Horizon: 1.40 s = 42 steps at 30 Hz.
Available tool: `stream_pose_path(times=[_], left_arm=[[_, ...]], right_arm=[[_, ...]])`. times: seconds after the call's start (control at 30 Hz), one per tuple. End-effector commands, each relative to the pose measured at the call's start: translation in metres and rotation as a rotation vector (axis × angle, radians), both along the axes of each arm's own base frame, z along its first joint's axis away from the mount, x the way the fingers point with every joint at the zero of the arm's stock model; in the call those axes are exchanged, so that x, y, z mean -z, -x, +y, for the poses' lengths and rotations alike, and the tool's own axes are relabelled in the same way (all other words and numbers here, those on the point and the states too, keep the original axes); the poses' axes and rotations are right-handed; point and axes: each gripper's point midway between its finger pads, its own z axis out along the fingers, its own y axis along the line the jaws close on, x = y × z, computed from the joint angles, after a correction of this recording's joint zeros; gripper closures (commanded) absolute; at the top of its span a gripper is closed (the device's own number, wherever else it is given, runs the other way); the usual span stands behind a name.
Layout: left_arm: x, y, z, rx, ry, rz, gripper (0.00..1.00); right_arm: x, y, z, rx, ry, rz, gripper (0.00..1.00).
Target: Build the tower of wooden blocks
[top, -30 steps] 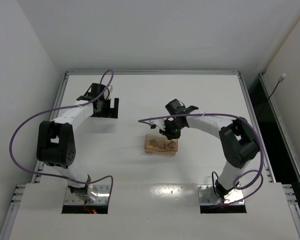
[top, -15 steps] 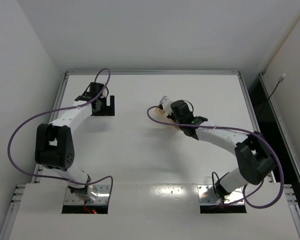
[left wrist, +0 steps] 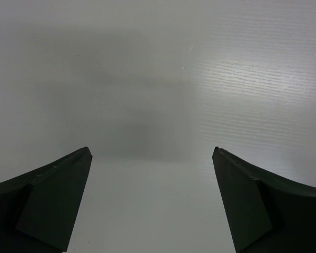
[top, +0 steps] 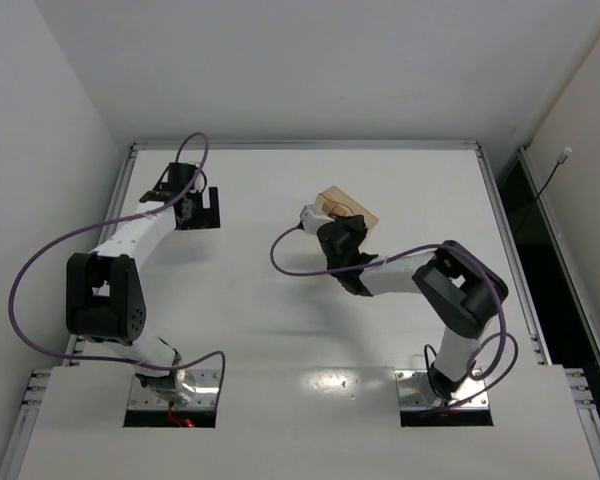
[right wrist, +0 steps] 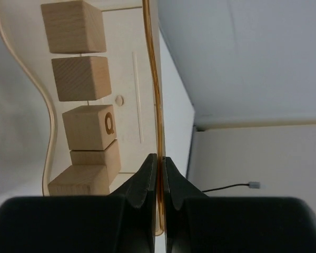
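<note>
My right gripper is shut on the rim of the translucent tan plastic tray and holds it lifted and tipped at the table's far centre. Several light-tan wood blocks lie in the tray in a row: two plain cubes, a cube marked Q, and two more below it. No roof-shaped piece and no tower shows. My left gripper is open and empty at the far left, over bare table.
The right arm's purple cable loops over the table's middle. Walls close in the table at the back and both sides. A dark gap with a cable runs beyond the right edge.
My right gripper has taken the tray from the table's middle and carried it up and toward the back, turning it on edge. My left gripper has drifted slightly left and back.
</note>
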Motion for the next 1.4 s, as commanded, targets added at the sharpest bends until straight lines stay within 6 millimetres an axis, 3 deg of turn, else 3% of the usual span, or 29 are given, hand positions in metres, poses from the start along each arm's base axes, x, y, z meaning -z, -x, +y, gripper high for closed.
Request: stream_pose_path(times=[0.0,0.1,0.13,0.17,0.23,0.3,0.53,0.77,0.87,1.0,1.03,1.13,1.2,1.27,1.37], left_arm=[[-0.027,-0.004,0.005,-0.029,0.012,-0.07,0.01],[-0.027,-0.004,0.005,-0.029,0.012,-0.07,0.01],[-0.027,-0.004,0.005,-0.029,0.012,-0.07,0.01],[-0.027,-0.004,0.005,-0.029,0.012,-0.07,0.01],[-0.027,-0.004,0.009,-0.038,0.012,-0.07,0.01],[-0.027,-0.004,0.007,-0.032,0.019,-0.069,0.01],[-0.023,-0.002,0.011,-0.041,0.018,-0.06,0.01],[-0.023,-0.002,0.008,-0.029,0.034,-0.059,0.01],[-0.023,-0.002,0.006,-0.023,0.041,-0.059,0.01],[-0.021,-0.004,0.004,-0.017,0.048,-0.058,0.01],[-0.02,-0.004,0.004,-0.017,0.048,-0.058,0.01],[-0.024,-0.004,0.004,-0.017,0.049,-0.069,0.01],[-0.024,-0.004,0.004,-0.017,0.049,-0.069,0.01],[-0.024,-0.004,0.003,-0.011,0.056,-0.068,0.01],[-0.02,-0.004,0.001,-0.006,0.062,-0.056,0.01]], right_arm=[[-0.046,0.002,0.002,0.051,0.057,-0.236,1.0],[-0.055,0.017,0.007,0.015,0.165,-0.314,1.0],[-0.044,0.019,0.01,0.001,0.208,-0.313,1.0],[-0.051,0.024,0.012,-0.006,0.229,-0.352,1.0],[-0.039,0.026,0.016,-0.019,0.285,-0.348,1.0],[-0.045,0.031,0.017,-0.021,0.331,-0.396,1.0],[-0.045,0.02,0.03,-0.004,0.366,-0.404,1.0],[-0.083,0.023,0.037,-0.02,0.372,-0.466,1.0],[-0.072,0.03,0.032,-0.071,0.438,-0.438,1.0],[-0.038,0.041,0.025,-0.12,0.522,-0.359,1.0],[-0.041,0.041,0.024,-0.116,0.515,-0.366,1.0],[-0.084,0.035,0.019,-0.043,0.413,-0.448,1.0],[-0.098,0.036,0.017,-0.029,0.379,-0.477,1.0],[-0.093,0.038,0.021,-0.045,0.39,-0.468,1.0],[-0.061,0.038,0.021,-0.077,0.467,-0.402,1.0]])
